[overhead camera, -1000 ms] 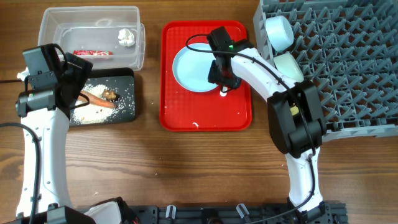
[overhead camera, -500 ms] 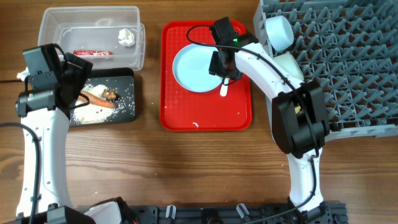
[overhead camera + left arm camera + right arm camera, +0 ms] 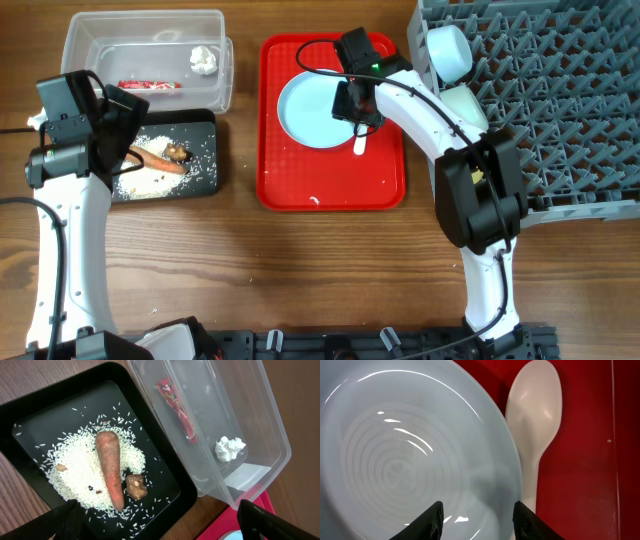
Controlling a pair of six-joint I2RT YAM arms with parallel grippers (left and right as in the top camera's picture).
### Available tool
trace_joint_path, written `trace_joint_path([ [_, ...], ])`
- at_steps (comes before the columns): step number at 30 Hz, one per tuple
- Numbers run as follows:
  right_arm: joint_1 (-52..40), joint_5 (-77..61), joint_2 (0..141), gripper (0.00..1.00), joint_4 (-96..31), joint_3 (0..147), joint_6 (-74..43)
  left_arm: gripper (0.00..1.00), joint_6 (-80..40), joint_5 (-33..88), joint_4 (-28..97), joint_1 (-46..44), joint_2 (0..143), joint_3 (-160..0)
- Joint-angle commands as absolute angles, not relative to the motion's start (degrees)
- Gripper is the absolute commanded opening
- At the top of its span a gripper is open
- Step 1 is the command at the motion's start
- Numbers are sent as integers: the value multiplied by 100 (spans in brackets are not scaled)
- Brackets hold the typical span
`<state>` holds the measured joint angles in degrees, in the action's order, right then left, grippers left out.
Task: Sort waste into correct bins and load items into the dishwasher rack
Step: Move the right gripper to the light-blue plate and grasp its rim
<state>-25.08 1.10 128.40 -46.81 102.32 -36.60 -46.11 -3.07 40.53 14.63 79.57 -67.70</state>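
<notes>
1. Overhead: your right gripper [image 3: 357,108] now sits higher up the red tray [image 3: 300,185] than a second ago. It is still at the white spoon [image 3: 360,144] and is over the right rim of the light blue plate [image 3: 305,110]. Your left gripper [image 3: 125,112] has not shifted. Count one plate and one spoon on the tray, and two bowls at the left edge of the grey rack [image 3: 560,110]: a white bowl [image 3: 447,50] and a pale bowl [image 3: 462,100]. The clear tub [image 3: 90,40] holds one wrapper [image 3: 148,85], lying left to right, and one tissue [image 3: 203,59].
2. Left wrist: your jaws are spread wide with nothing between them, above the black tray [image 3: 30,410]. In it lie one carrot [image 3: 111,467], one brown lump [image 3: 135,486] against the carrot's thin end, and scattered rice [image 3: 75,475]. The carrot's long axis runs up and down the picture, with the thick end at the top.
3. Right wrist: your fingers stand partly apart, one over the plate and one at the spoon's handle, pinching nothing visible. The spoon lies just beside the plate's rim, its bowl pointing away from the gripper.
</notes>
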Motion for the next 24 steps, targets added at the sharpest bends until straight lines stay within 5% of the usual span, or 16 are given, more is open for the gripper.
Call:
trace_joint_path([
  [1, -2517, 145, 12991, 46, -4722, 10165, -3771, 100, -4497, -259, 4060, 1492, 7944, -6827],
  [10, -2510, 346, 12993, 56, -4635, 10165, -3916, 100, -4497, -259, 4060, 1492, 7944, -6827],
  [24, -2543, -54, 13277, 55, -4362, 10165, -3903, 100, -4497, -259, 4060, 1492, 7944, -6827],
])
